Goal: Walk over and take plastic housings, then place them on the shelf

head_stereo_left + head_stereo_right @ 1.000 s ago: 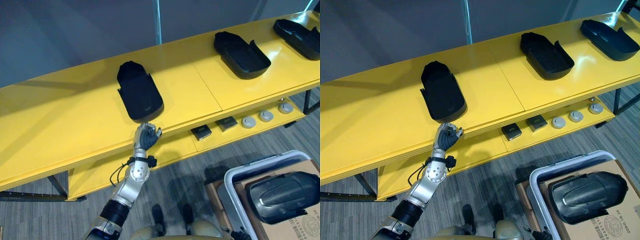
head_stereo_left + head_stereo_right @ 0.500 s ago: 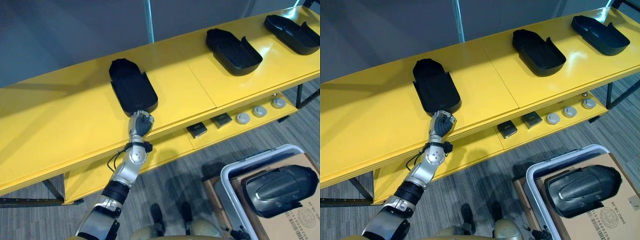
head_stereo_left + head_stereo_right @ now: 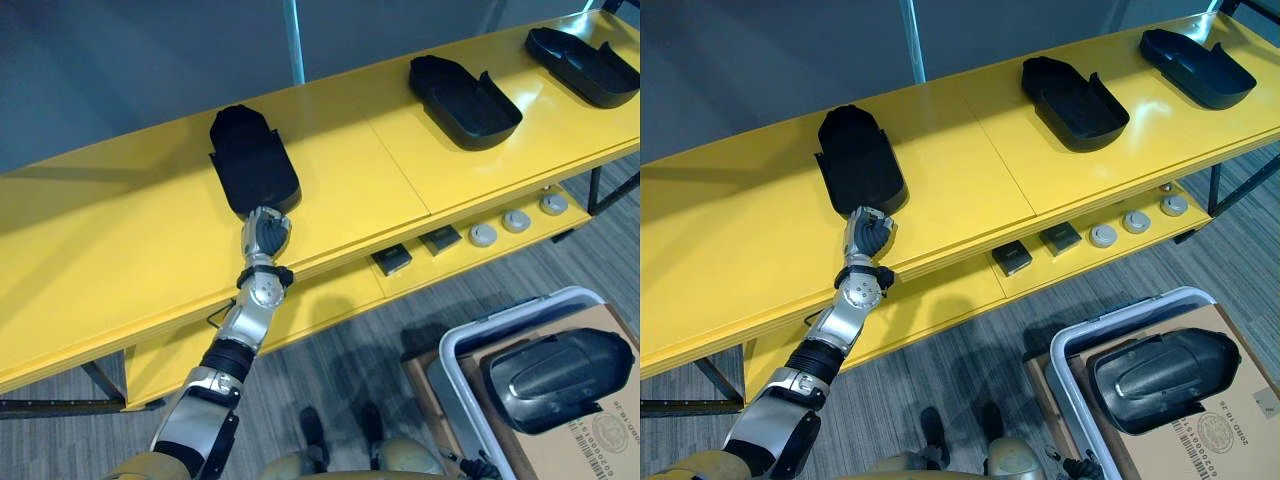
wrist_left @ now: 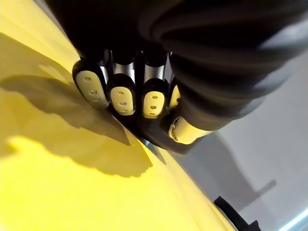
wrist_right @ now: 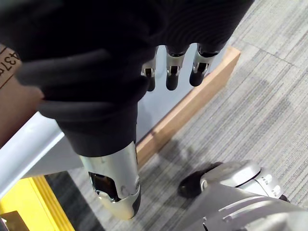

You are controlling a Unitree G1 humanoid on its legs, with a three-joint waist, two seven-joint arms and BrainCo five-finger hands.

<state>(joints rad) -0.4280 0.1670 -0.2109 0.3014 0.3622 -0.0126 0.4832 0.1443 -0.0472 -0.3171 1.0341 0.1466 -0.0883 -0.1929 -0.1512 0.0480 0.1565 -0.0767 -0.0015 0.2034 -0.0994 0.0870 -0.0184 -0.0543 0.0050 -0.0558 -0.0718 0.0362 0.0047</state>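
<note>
Plastic housing (image 3: 253, 172) on yellow shelf (image 3: 120, 250), grey floor (image 3: 350, 370)

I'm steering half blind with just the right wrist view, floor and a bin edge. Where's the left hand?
Observer: The left hand is at the near end of the leftmost housing, on the yellow shelf, top level.
Operator: Any other housings up there?
Observer: Two more, a middle housing and a far-right housing, both lying open side up.
Operator: Anything left to fetch?
Observer: A fourth housing lies on a cardboard box in the grey bin, at the robot's right.
</note>
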